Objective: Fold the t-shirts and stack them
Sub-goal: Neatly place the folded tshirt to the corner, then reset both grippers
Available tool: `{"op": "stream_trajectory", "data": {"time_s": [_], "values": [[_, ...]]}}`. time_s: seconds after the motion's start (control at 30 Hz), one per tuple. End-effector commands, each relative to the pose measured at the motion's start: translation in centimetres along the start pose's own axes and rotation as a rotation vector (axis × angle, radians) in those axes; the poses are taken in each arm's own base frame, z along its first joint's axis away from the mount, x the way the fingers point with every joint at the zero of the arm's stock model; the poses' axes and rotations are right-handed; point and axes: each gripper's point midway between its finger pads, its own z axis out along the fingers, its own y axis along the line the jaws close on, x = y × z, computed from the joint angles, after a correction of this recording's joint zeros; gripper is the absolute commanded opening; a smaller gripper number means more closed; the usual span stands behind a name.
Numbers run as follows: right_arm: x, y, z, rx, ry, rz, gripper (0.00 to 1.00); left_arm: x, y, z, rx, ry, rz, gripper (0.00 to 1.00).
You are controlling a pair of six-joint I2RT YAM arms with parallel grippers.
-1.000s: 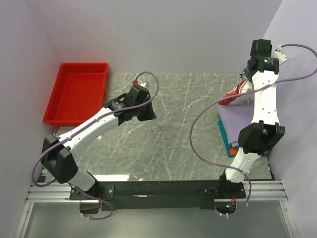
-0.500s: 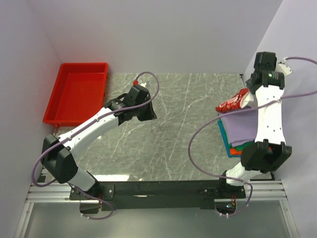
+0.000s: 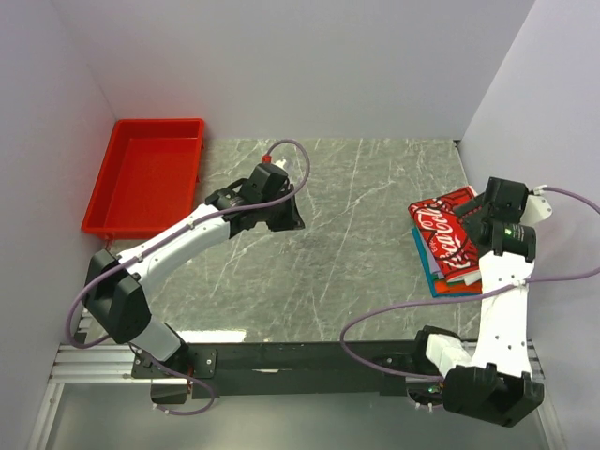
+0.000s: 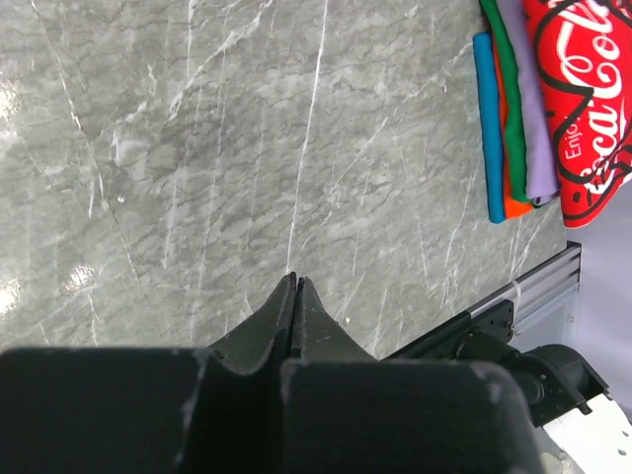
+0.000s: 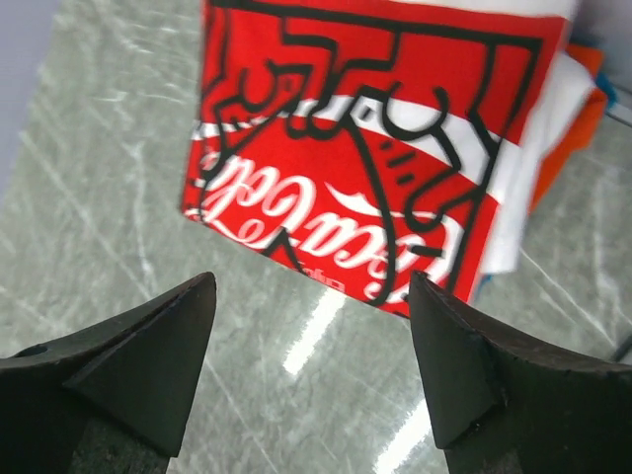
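The t-shirts (image 3: 445,246) sit stacked at the table's (image 3: 356,244) 3 o'clock edge in the top view, the red-print shirt (image 3: 441,220) uppermost. The right gripper (image 3: 480,217) is just beside it and the left gripper (image 3: 289,217) is well apart near centre. In the left wrist view that claw is pinched shut on nothing, with the stack at 1 o'clock. In the right wrist view the jaws gape wide and empty, with the red-print shirt at 12 o'clock.

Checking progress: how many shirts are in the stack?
5, stacked together on the right: red-print shirt on top, then lavender, green, orange, teal below. Others may be hidden.
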Motion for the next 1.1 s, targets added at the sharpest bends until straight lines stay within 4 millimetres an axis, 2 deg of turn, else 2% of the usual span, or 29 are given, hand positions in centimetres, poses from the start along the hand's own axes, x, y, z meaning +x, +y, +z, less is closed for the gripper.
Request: {"op": "stream_trajectory", "data": {"time_s": [0.0,0.17,0.2,0.3,0.33,0.4,0.43,0.5,0.53,0.57,0.63,0.67,0.7,0.73,0.77,0.8,0.87,0.9,1.07], "values": [[-1.2,3.4,-0.3,-0.135,-0.034,-0.016,0.85,-1.1,-1.2,-0.9,0.04,-0.045,0.028,0.01],[1.0,6.0,-0.5,-0.194,0.007,-0.09,0.87,-1.6,-1.0,-2.1,0.029,-0.085,0.025,0.0],[2.2,7.2,-1.0,-0.233,0.018,-0.127,0.87,-1.8,-0.6,-2.2,0.011,-0.097,0.024,0.01],[4.4,9.1,-1.6,-0.268,0.031,-0.191,0.88,-2.3,-0.1,-3.3,-0.005,-0.145,0.018,0.01],[6.3,10.3,-2.2,-0.303,0.058,-0.244,0.88,-2.4,0.0,-3.5,-0.007,-0.155,0.018,0.01],[8.3,11.5,-2.6,-0.34,0.084,-0.285,0.88,-2.5,0.6,-4.2,-0.024,-0.186,0.003,0.01],[9.7,12.3,-3.4,-0.378,0.101,-0.32,0.88,-2.4,0.7,-4.4,-0.021,-0.196,0.003,0.01],[11.7,13.1,-4.0,-0.416,0.115,-0.357,0.89,-2.0,1.5,-5.0,-0.031,-0.212,-0.007,0.01],[13.5,13.5,-5.0,-0.456,0.135,-0.408,0.89,-2.1,2.0,-5.2,-0.048,-0.231,-0.015,0.0],[14.2,13.8,-5.4,-0.476,0.139,-0.423,0.89,-1.5,2.9,-5.0,-0.066,-0.227,-0.022,0.0],[15.6,14.3,-6.0,-0.504,0.147,-0.449,0.9,-1.4,3.4,-6.1,-0.061,-0.266,-0.038,0.01],[17.1,14.3,-6.7,-0.535,0.167,-0.494,0.9,-0.6,4.2,-5.9,-0.07,-0.268,-0.046,0.0],[17.7,14.7,-7.2,-0.561,0.169,-0.503,0.9,-0.8,4.2,-6.9,-0.052,-0.299,-0.062,0.01],[18.2,14.7,-7.5,-0.575,0.173,-0.51,0.9,-0.7,4.5,-7.2,-0.047,-0.314,-0.069,0.01],[19.5,14.5,-8.1,-0.602,0.191,-0.543,0.9,0.1,5.3,-7.0,-0.056,-0.318,-0.072,0.01],[20.0,14.8,-8.7,-0.638,0.199,-0.544,0.9,0.0,5.4,-8.0,-0.04,-0.346,-0.084,0.02],[21.2,14.5,-9.1,-0.662,0.221,-0.562,0.91,0.9,6.4,-8.0,-0.05,-0.35,-0.095,0.04],[21.8,14.6,-9.7,-0.693,0.232,-0.571,0.91,0.7,6.3,-8.7,-0.028,-0.376,-0.105,0.04],[23.1,13.6,-10.1,-0.714,0.24,-0.598,0.91,1.8,7.5,-8.9,-0.026,-0.391,-0.127,0.06]]}}
